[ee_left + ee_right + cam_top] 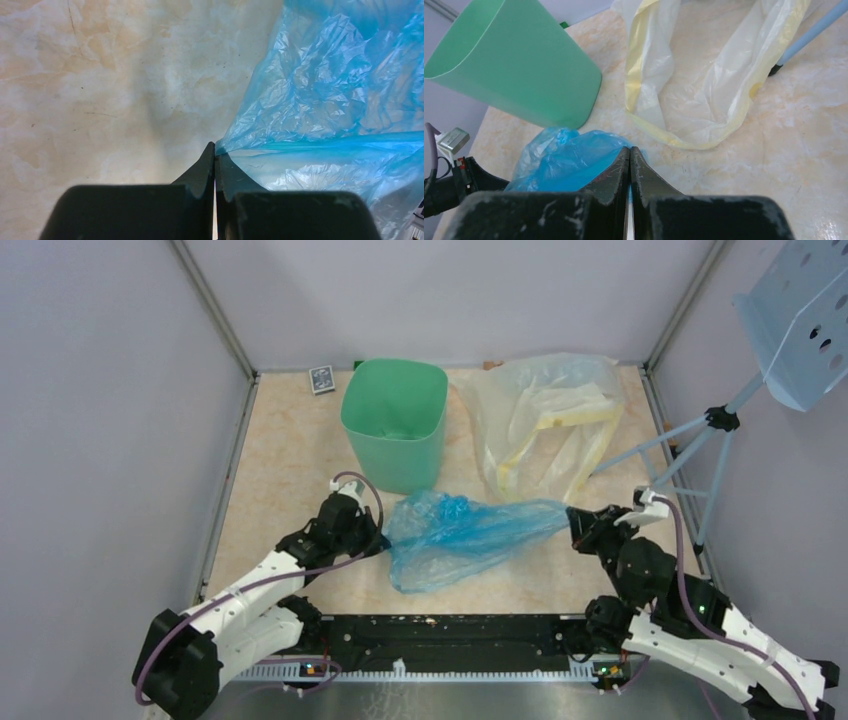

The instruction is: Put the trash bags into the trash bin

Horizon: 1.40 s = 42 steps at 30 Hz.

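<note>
The crinkly blue trash bag lies stretched between my two grippers in front of the mint-green trash bin, which stands upright and open. My left gripper is shut on the bag's left edge; the left wrist view shows the jaws pinching the blue film. My right gripper is shut on the bag's right end; in the right wrist view the jaws hold blue plastic, with the bin beyond it.
A larger clear, yellow-banded plastic bag lies right of the bin, also in the right wrist view. A light-blue tripod stand stands at the right wall. A small dark card lies at the back left.
</note>
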Available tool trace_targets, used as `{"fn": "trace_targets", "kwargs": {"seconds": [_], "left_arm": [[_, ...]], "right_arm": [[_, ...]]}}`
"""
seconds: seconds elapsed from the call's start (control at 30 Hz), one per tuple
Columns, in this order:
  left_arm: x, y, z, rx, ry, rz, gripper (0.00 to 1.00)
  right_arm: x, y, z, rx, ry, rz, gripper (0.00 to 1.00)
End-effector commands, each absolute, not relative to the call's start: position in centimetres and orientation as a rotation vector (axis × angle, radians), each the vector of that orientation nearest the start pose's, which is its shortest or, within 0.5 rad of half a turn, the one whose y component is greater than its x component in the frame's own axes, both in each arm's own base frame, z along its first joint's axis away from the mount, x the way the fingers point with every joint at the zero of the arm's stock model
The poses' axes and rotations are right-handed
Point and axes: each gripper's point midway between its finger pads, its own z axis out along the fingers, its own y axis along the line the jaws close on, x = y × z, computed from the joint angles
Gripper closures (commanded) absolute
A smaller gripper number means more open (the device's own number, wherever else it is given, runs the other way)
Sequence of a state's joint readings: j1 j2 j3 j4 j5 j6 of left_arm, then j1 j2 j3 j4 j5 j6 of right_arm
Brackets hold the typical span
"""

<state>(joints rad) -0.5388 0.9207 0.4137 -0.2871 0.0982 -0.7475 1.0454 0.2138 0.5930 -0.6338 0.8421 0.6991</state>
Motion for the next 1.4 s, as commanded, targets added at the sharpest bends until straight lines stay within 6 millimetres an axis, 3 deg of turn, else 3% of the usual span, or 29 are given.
{"fn": "trace_targets", "kwargs": {"seconds": [0.0, 0.1, 0.23, 0.3, 0.47, 0.5, 0.6, 0.67, 0.73, 0.9, 1.07, 1.17, 1.37], "left_arm": [[19.9, -18.1, 6.9, -0.167, 2.421, -0.812, 1.00], [19.9, -18.7, 7.3, -0.099, 2.411, -0.846, 1.00], [19.8, -18.3, 7.1, -0.070, 2.438, -0.801, 1.00], [19.8, -18.1, 7.3, -0.063, 2.438, -0.786, 1.00], [19.8, -17.5, 7.9, -0.047, 2.428, -0.744, 0.98], [19.9, -17.3, 8.0, -0.053, 2.431, -0.726, 0.90], [19.8, -17.3, 9.0, -0.043, 2.434, -0.730, 0.39], [19.7, -17.8, 10.4, -0.027, 2.425, -0.766, 0.23], [19.6, -18.2, 11.7, -0.013, 2.415, -0.800, 0.17], [19.2, -18.6, 14.3, 0.028, 2.370, -0.857, 0.14], [18.6, -20.1, 14.8, 0.125, 2.347, -0.967, 0.12], [17.9, -21.3, 14.4, 0.172, 2.377, -1.057, 0.13], [20.8, -20.6, 12.9, 0.129, 2.381, -0.896, 0.10]], "right_arm": [[17.6, 10.6, 24.2, 0.132, 1.702, 0.591, 0.96], [16.4, 14.1, 25.3, -0.078, 1.666, 0.730, 0.84], [14.6, 18.3, 25.8, -0.316, 1.648, 0.872, 0.80], [13.8, 20.2, 25.9, -0.418, 1.665, 0.920, 0.72], [15.8, 21.0, 24.4, -0.403, 1.823, 0.770, 0.63], [16.2, 21.2, 24.2, -0.410, 1.848, 0.741, 0.60], [17.4, 21.8, 22.8, -0.413, 1.960, 0.621, 0.54], [18.3, 22.0, 21.4, -0.406, 2.048, 0.523, 0.49], [19.0, 22.9, 19.9, -0.428, 2.126, 0.482, 0.47], [20.3, 24.9, 16.1, -0.426, 2.270, 0.576, 0.46], [21.8, 24.8, 13.5, -0.403, 2.311, 0.616, 0.46], [21.5, 25.6, 12.2, -0.467, 2.349, 0.646, 0.49], [21.6, 25.8, 9.6, -0.484, 2.398, 0.624, 0.62]]}}
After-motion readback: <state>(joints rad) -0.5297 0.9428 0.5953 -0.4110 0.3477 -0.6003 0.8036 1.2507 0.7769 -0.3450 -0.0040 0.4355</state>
